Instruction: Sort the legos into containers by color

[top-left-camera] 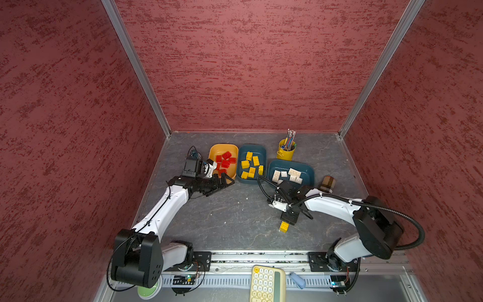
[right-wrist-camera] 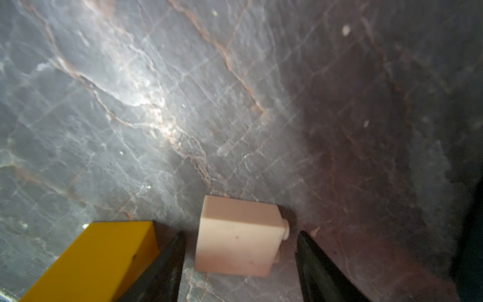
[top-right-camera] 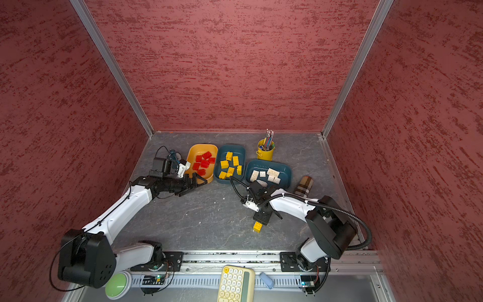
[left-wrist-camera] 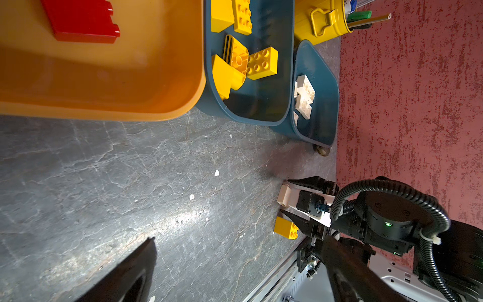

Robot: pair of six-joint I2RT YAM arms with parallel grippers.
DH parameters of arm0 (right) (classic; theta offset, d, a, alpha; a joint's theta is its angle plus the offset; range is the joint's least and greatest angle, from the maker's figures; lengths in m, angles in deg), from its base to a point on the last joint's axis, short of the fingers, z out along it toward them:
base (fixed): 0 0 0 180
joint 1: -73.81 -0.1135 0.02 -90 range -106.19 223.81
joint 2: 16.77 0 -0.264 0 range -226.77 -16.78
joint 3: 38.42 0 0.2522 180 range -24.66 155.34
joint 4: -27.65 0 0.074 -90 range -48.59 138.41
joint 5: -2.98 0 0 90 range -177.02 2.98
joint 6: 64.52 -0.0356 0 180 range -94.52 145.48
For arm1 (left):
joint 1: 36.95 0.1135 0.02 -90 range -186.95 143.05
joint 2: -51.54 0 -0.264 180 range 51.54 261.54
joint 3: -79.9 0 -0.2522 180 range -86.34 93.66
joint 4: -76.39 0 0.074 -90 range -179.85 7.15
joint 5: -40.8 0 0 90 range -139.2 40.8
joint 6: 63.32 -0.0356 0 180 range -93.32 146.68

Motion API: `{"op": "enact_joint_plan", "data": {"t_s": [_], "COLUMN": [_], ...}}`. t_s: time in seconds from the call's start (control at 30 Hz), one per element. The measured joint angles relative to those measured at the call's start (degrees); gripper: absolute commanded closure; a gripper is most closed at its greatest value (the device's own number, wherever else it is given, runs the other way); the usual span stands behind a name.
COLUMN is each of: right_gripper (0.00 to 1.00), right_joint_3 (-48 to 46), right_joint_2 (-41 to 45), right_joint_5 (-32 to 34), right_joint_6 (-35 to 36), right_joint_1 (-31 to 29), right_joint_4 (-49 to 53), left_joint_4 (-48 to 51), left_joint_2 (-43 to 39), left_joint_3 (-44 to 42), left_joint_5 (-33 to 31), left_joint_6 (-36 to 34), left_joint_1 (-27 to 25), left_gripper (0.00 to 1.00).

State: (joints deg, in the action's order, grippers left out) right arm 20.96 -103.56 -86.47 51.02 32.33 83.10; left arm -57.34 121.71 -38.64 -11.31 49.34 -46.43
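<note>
- The right pincer [left-wrist-camera: 285,196] is down at the bench [top-left-camera: 235,217], jaws parted on either side of a loose cream brick [right-wrist-camera: 235,240]. There is a gap on each side, so it grips nothing.
- That cream brick lies on the bench with a stud pointing sideways toward one finger.
- A loose yellow brick [top-left-camera: 284,226] lies on the bench just outside the jaws.
- The left pincer [top-left-camera: 221,187] is spread wide and empty, by the near end of the orange tub [top-left-camera: 222,146].
- The red bricks [top-left-camera: 225,163] lie in the orange tub.
- The yellow bricks [top-left-camera: 251,164] lie in the middle teal tub [top-left-camera: 252,146].
- The cream bricks [top-left-camera: 287,175] lie in the right-hand teal tub [top-left-camera: 308,170].
</note>
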Motion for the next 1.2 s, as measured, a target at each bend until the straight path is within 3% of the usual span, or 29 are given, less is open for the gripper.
{"op": "enact_joint_plan", "data": {"t_s": [0.77,1.2], "right_gripper": [0.27,0.25], "right_joint_3": [3.5,2.6], "right_joint_2": [-3.1,4.1], "right_joint_5": [4.6,3.1], "right_joint_6": [0.0,2.6], "right_joint_1": [4.7,6.4], "right_joint_4": [-6.4,-5.8], "left_joint_4": [0.0,0.0], "left_joint_2": [-0.1,-0.1], "left_joint_3": [0.0,0.0], "left_joint_5": [-0.8,-0.8], "left_joint_6": [0.0,0.0], "left_joint_1": [-0.1,-0.1], "left_gripper": [0.01,0.01]}}
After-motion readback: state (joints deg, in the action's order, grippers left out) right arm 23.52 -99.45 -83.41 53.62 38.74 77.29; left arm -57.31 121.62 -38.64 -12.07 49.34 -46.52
